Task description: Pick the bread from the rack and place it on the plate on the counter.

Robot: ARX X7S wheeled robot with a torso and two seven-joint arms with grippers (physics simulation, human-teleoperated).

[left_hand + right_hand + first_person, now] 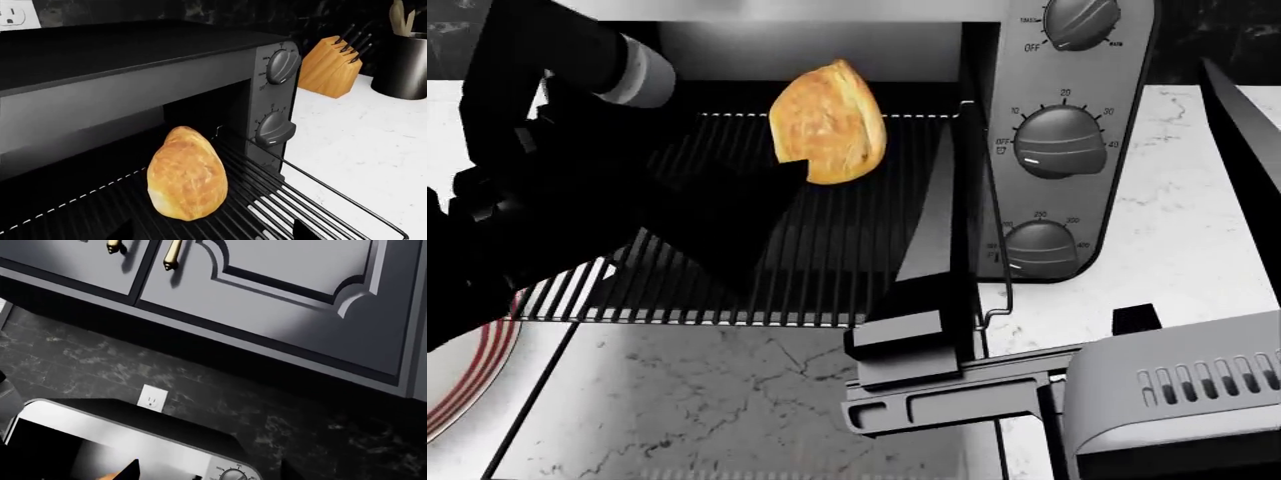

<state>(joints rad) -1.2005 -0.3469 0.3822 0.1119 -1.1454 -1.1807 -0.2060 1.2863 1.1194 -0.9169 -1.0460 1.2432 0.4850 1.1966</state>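
The bread (827, 122) lies on the rack (827, 270), which is pulled out of a black toaster oven (1068, 140). In the left wrist view the bread (187, 175) sits on the rack (280, 210) just ahead of my left gripper (213, 234), which is open and empty. In the head view my left gripper (761, 200) reaches in from the left, one finger tip at the bread's lower edge. My right gripper (1088, 100) is open and empty, raised in front of the oven's knobs, and it also shows in the right wrist view (208, 471). The striped plate (461, 370) shows at the lower left on the counter (1201, 260).
The open oven door (761, 400) lies below the rack. A wooden knife block (330, 65) and a black utensil pot (400, 65) stand on the counter (360, 145) beyond the oven. Wall cabinets (267, 285) hang above a dark backsplash with an outlet (151, 398).
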